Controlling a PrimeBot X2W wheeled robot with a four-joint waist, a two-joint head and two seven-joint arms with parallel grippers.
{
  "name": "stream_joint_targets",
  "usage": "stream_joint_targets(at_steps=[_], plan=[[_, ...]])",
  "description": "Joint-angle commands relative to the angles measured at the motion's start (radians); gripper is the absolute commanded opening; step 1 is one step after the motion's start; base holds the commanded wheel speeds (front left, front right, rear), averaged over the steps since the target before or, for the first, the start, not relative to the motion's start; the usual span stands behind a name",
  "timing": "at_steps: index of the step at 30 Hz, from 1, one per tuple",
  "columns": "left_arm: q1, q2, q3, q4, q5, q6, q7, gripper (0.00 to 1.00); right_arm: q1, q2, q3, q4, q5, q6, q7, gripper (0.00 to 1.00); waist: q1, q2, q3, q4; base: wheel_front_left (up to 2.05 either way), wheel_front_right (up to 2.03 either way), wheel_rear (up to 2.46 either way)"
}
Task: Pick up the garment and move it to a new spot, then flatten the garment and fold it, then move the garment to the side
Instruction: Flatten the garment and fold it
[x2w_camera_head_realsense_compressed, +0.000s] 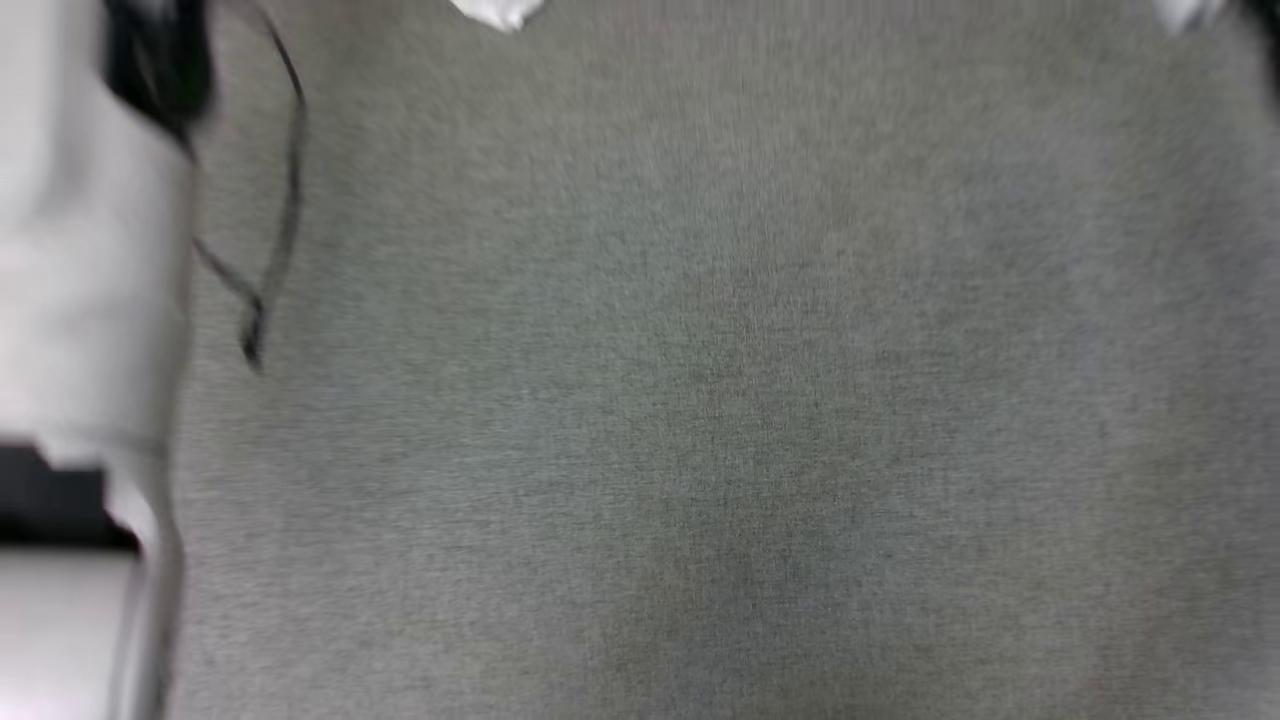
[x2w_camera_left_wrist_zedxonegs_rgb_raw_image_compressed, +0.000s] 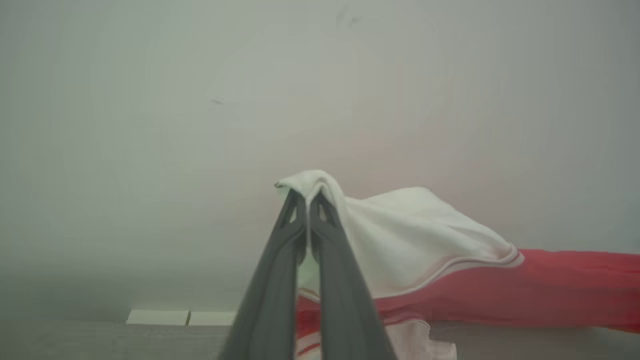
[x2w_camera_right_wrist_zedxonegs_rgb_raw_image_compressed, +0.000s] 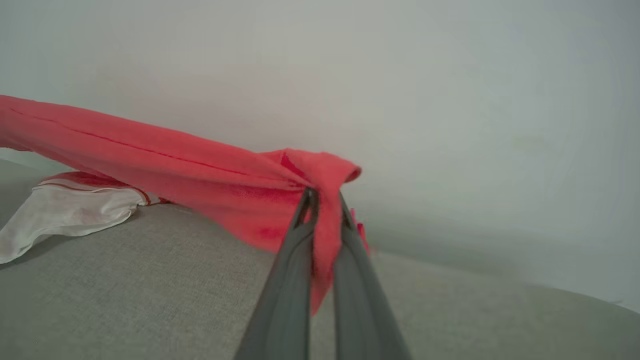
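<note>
The garment is a red shirt with white sleeve sections edged in red stripes. In the left wrist view my left gripper is shut on a white sleeve part, lifted above the grey surface. In the right wrist view my right gripper is shut on a bunched red edge of the garment. The red cloth stretches away to the left, and a white sleeve trails on the grey fabric surface. The head view is blurred and shows grey surface.
A pale wall stands behind the grey surface. In the head view a pale forearm with a dark cable runs down the left edge. Small white bits lie at the top edge.
</note>
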Motion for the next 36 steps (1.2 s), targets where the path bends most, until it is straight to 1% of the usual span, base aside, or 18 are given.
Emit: stream_joint_targets(at_steps=[1,7,11,14,18,20,23,25,28,32,36], plan=[[0.063,-0.005,0.008,-0.003,-0.009,-0.005,-0.006,0.00,0.055,-0.012,0.012,-0.002,0.018,-0.001,-0.011,0.00,-0.0001,0.0000,-0.088,0.021,0.00,0.00,0.00],[0.371,-0.005,0.049,-0.057,-0.037,-0.017,-0.006,0.00,0.305,-0.042,0.077,-0.051,0.106,-0.001,-0.054,0.00,-0.0001,0.0000,-0.249,0.031,0.00,0.00,0.00],[0.564,-0.002,0.063,-0.104,-0.047,-0.009,-0.006,0.00,0.459,-0.065,0.105,-0.107,0.141,-0.001,-0.071,0.00,-0.0001,0.0000,-0.330,0.036,0.00,0.00,0.00],[0.716,0.008,0.077,-0.150,-0.045,0.010,-0.006,0.00,0.577,-0.078,0.114,-0.151,0.158,-0.001,-0.083,0.00,-0.0001,0.0000,-0.387,0.033,0.00,0.00,0.00],[0.907,0.027,0.090,-0.237,-0.053,0.046,0.000,0.00,0.721,-0.095,0.107,-0.219,0.160,-0.001,-0.084,0.00,-0.0001,0.0000,-0.447,0.024,0.00,0.00,0.00],[1.012,0.041,0.101,-0.294,-0.062,0.071,0.015,0.00,0.788,-0.099,0.095,-0.257,0.148,-0.001,-0.081,0.00,-0.0001,0.0000,-0.477,0.015,0.00,0.00,0.00],[1.164,0.044,0.111,-0.418,-0.073,0.130,0.060,0.00,0.894,-0.107,0.062,-0.321,0.130,-0.001,-0.067,0.00,-0.0001,0.0000,-0.511,0.010,0.00,0.00,0.00],[1.264,0.049,0.119,-0.521,-0.082,0.175,0.100,0.00,0.969,-0.112,0.025,-0.369,0.111,-0.001,-0.054,0.00,-0.0001,0.0000,-0.528,0.010,0.00,0.00,0.00],[1.398,0.060,0.129,-0.663,-0.098,0.229,0.160,0.00,1.083,-0.109,-0.044,-0.441,0.083,-0.001,-0.027,0.00,-0.0001,0.0000,-0.551,0.013,0.00,0.00,0.00],[1.545,0.081,0.131,-0.837,-0.110,0.288,0.247,0.00,1.241,-0.082,-0.146,-0.560,0.038,-0.001,0.038,0.00,-0.0001,0.0000,-0.575,0.020,0.00,0.00,0.00],[1.636,0.102,0.143,-0.984,-0.117,0.342,0.313,0.00,1.371,-0.048,-0.249,-0.690,-0.016,-0.001,0.126,0.00,-0.0001,0.0000,-0.578,0.026,0.00,0.00,0.00]])
